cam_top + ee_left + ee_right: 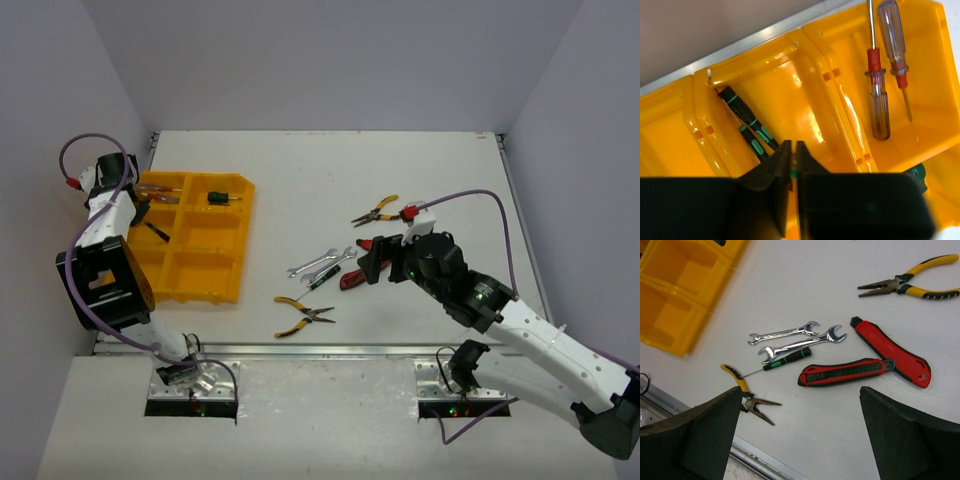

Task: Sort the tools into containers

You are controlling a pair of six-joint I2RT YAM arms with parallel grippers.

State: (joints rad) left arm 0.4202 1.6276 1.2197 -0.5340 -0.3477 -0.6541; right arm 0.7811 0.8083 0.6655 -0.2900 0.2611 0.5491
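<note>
The yellow organiser tray (215,262) lies at the left. My left gripper (141,212) hangs over its left middle compartment (790,100), jaws almost closed on the end of a black-and-green screwdriver (747,122) that slants down into it. Two red-handled screwdrivers (882,85) lie in the neighbouring compartment, a green-handled one (223,198) in another. My right gripper (800,405) is wide open and empty above the table by two red utility knives (850,374). Two silver wrenches (790,339), a small black-green screwdriver (787,360) and two yellow-black pliers (912,286), (747,400) lie loose.
The table's metal front rail (760,457) runs just below the near pliers. Grey walls close in the table on three sides. The right arm's purple cable (480,200) loops to the right of the far pliers.
</note>
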